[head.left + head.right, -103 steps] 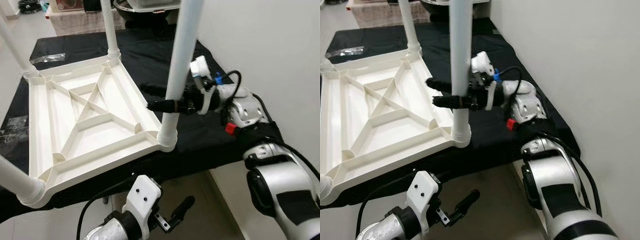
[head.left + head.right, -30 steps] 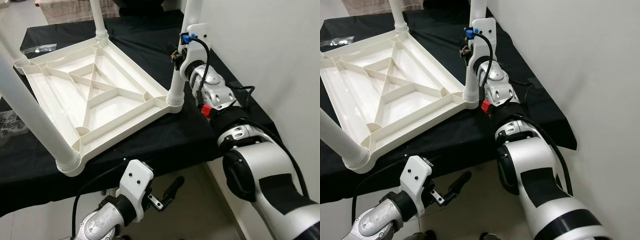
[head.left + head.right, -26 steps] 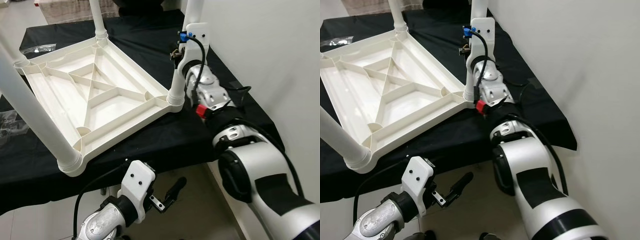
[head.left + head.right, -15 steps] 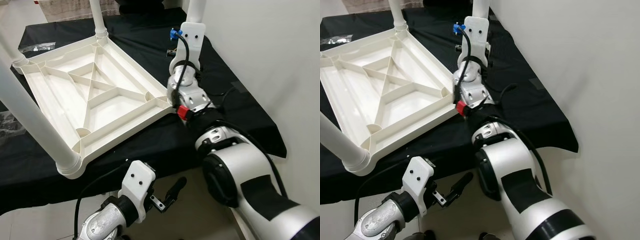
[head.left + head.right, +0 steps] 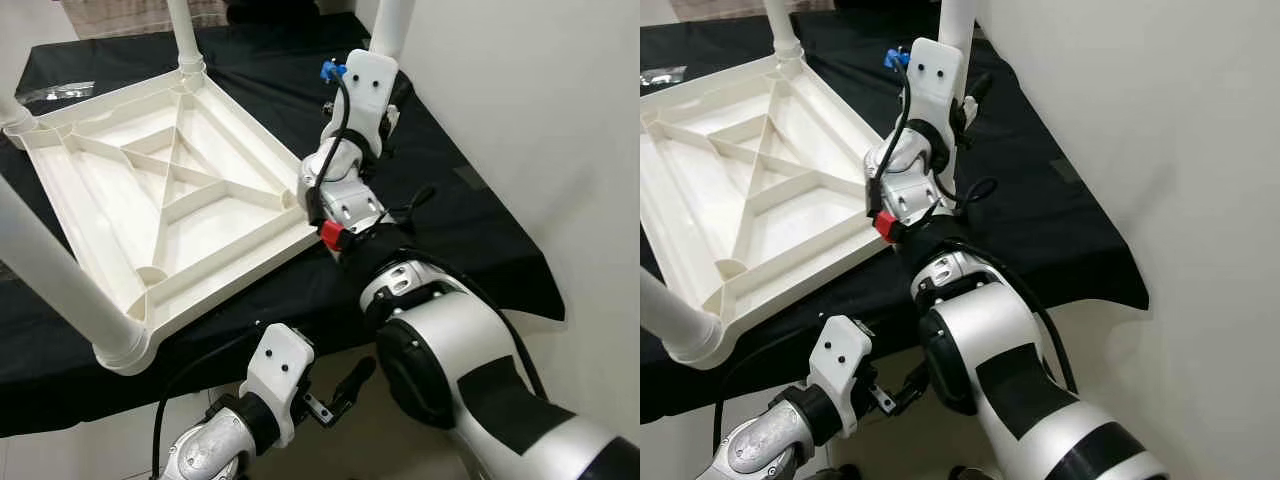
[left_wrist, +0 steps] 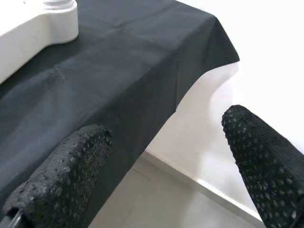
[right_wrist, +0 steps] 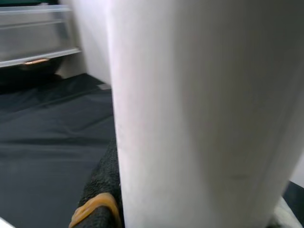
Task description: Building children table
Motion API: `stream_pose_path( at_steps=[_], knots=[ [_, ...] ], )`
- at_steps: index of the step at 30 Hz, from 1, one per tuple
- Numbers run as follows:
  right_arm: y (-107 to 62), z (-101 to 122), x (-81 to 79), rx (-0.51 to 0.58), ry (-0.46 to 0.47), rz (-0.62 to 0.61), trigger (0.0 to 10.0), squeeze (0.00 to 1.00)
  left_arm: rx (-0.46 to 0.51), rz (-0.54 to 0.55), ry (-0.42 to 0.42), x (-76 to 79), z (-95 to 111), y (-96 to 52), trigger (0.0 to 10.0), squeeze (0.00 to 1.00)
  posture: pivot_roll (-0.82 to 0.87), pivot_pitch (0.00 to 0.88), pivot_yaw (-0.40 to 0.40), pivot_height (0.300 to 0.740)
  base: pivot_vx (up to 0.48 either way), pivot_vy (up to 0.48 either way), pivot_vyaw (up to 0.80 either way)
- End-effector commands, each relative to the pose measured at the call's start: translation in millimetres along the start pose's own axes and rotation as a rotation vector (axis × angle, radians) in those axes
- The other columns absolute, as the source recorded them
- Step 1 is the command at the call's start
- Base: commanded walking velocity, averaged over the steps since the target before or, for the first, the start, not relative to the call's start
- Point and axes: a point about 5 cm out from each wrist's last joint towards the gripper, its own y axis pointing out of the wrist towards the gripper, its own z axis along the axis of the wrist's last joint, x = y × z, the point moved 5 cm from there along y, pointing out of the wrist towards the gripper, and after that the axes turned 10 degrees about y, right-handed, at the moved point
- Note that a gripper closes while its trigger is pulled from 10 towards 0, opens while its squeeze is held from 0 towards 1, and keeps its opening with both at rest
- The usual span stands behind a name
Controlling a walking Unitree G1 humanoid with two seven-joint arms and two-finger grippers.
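The right gripper [image 5: 962,100] is clamped on the white table leg [image 7: 199,114] at the corner nearest the wall — a finger [image 7: 97,199] presses its side, presumably to seat or twist it into its socket. The upturned white tabletop [image 5: 150,190] lies ribs-up on the black-draped bench [image 5: 460,230], at eight to nine o'clock of that gripper. At six o'clock, below the bench edge, the left gripper [image 6: 166,161] hangs idle — jaws spread, holding nothing.

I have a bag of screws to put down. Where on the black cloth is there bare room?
Bare black cloth lies between the right arm and the wall, out to its near right corner. It is crowded on the robot's left, where the upturned white table covers most of the cloth and the right gripper is at its corner leg.
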Motion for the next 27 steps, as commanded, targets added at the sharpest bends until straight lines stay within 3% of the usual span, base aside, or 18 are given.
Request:
stream_pose_path(
  at_steps=[1, 9, 16, 17, 27],
  knots=[
    [-6.3, -56, 29.6, -0.197, -0.118, -0.139, 10.0, 0.0, -0.015, -0.009, -0.011, 4.9, -5, -0.1, 10.0, 0.0, 0.09, 0.21, -0.08, 0.74, 0.0, 0.0, 0.0],
    [-5.7, -46, 22.8, -0.163, -0.108, -0.119, 10.0, 0.0, -0.013, -0.006, -0.016, 6.8, -6, 0.6, 10.0, 0.0, 0.09, 0.206, -0.089, 0.74, 0.0, 0.0, 0.0],
    [-4.3, -54, 25.3, -0.195, -0.079, -0.102, 10.0, 0.0, -0.012, -0.006, -0.016, 7.4, -7, 1.5, 10.0, 0.0, 0.09, 0.2, -0.086, 0.74, 0.0, 0.0, 0.0],
    [-4.5, -54, 24.1, -0.196, -0.075, -0.09, 10.0, 1.0, -0.013, -0.007, -0.015, 7.4, -7, 1.5, 10.0, 0.0, 0.08, 0.202, -0.085, 0.74, 0.0, 0.0, 0.0],
    [-4.4, -48, 17.3, -0.173, -0.045, -0.055, 10.0, 1.0, -0.016, -0.011, -0.014, 7.5, -8, 1.7, 10.0, 0.0, 0.08, 0.203, -0.083, 0.74, 0.0, 0.0, 0.0]
  ],
)
